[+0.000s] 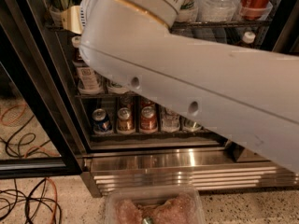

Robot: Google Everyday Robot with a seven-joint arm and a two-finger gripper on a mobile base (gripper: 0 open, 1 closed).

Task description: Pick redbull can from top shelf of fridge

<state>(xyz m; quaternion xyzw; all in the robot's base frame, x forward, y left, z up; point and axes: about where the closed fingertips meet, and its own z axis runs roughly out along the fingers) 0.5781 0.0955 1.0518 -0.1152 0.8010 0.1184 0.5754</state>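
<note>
My white arm fills most of the camera view and runs up and left across the open fridge. My gripper is near the top left of the view, partly in sight. No redbull can shows: it is hidden or out of view. The highest wire rack in view holds a red cola can and a clear water bottle. I cannot tell whether this rack is the top shelf.
The bottom rack holds a dark-blue can, a gold can and a red can. The black door frame stands open at the left. Cables lie on the floor. A clear plastic tub sits at the bottom edge.
</note>
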